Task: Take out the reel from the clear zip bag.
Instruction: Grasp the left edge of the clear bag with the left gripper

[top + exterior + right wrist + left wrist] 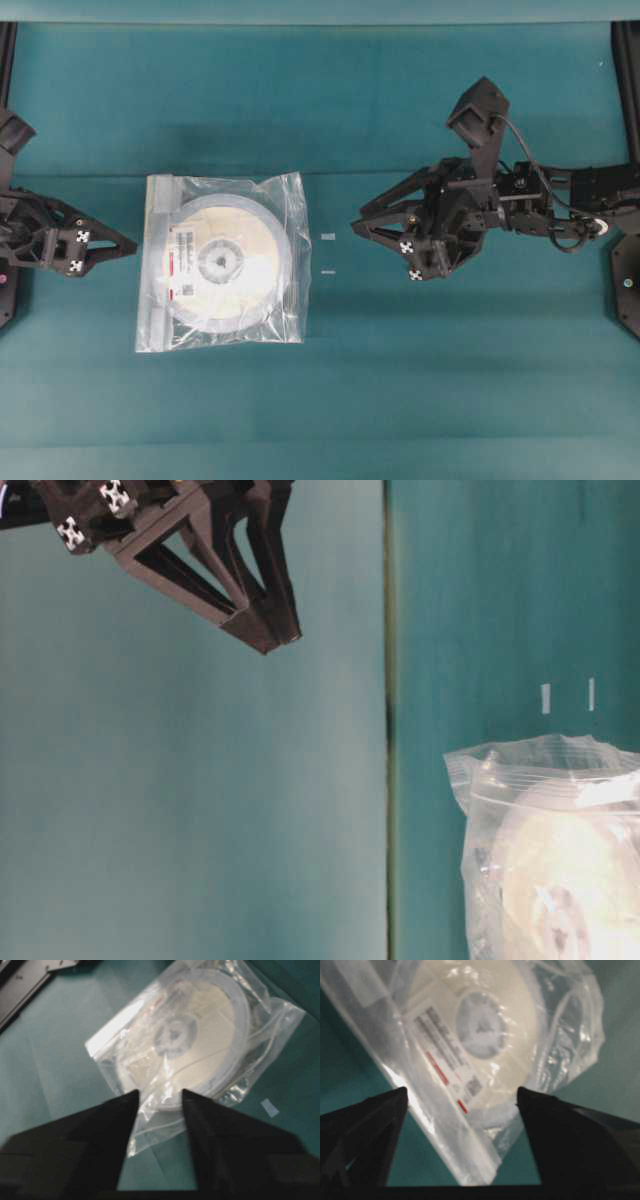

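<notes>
A teal table (330,110) is seen across all views, with a fold line running across it in the overhead view.

The right arm (560,195) is extended from the right edge toward the middle of the table. Its gripper (357,228) is pointed at the bag and is held well apart from it. In the right wrist view the jaws are seen parted, with nothing between them; the gripper (160,1094) is released.

The left gripper (128,243) is seen at the left edge, just beside the zip side of the bag and not touching it. In the left wrist view its jaws are spread wide, with the bag visible in the gap beyond them and nothing grasped; this gripper (462,1092) is also released.

The bag (222,262) is laid flat on the table between the two grippers, left of centre. Its whitish zip strip (156,262) is turned toward the left gripper. The plastic is crinkled, and its far edge is puffed up in the table-level view.

The reel (222,264) is found wholly inside the bag, lying flat, its label (183,262) with the red stripe toward the zip side.

Two small white marks (328,254) are noted on the table, between the bag and the right gripper.
</notes>
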Robot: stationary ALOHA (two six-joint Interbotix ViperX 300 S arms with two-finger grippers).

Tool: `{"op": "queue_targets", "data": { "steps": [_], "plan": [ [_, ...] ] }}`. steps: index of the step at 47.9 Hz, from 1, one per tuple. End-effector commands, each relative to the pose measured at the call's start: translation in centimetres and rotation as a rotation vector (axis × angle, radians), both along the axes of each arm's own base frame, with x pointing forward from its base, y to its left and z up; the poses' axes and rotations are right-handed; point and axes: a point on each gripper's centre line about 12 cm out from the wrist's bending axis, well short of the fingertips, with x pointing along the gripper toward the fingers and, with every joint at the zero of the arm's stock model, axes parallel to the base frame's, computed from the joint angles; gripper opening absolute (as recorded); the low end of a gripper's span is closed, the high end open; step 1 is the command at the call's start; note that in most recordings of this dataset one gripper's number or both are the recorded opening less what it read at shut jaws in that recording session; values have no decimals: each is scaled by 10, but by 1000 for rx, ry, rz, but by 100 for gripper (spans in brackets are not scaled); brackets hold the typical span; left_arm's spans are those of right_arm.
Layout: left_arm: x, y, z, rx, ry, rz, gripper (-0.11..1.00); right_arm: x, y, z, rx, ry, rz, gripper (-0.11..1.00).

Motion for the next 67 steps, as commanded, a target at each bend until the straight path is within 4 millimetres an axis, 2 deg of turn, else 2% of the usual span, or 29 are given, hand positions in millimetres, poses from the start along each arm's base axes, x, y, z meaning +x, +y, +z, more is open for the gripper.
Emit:
{"op": "queue_targets", "data": {
  "steps": [1, 3, 6, 11, 19, 32, 59, 67],
  "plan": [
    [4, 2, -1, 4, -2, 3, 88, 3, -1, 9, 10, -26, -9, 65],
    [3, 2, -5, 2, 13, 3, 82, 3, -1, 9, 11, -24, -9, 67],
    [2, 1, -13, -3, 41, 3, 80, 3, -1, 8, 11, -21, -7, 67],
    [2, 1, -26, -9, 65, 3, 83, 2, -1, 7, 11, -20, -7, 67],
    [9, 2, -36, -24, 41, 17, 90, 3, -1, 8, 10, -24, -8, 67],
    [17, 3, -61, -106, 103, 78, 91, 2, -1, 8, 8, -25, -8, 67],
    [30, 5, -68, -133, 82, 102, 92, 2, -1, 7, 8, -24, -9, 67],
    [39, 6, -64, -130, 64, 97, 91, 2, -1, 7, 7, -24, -10, 67]
  ]
}}
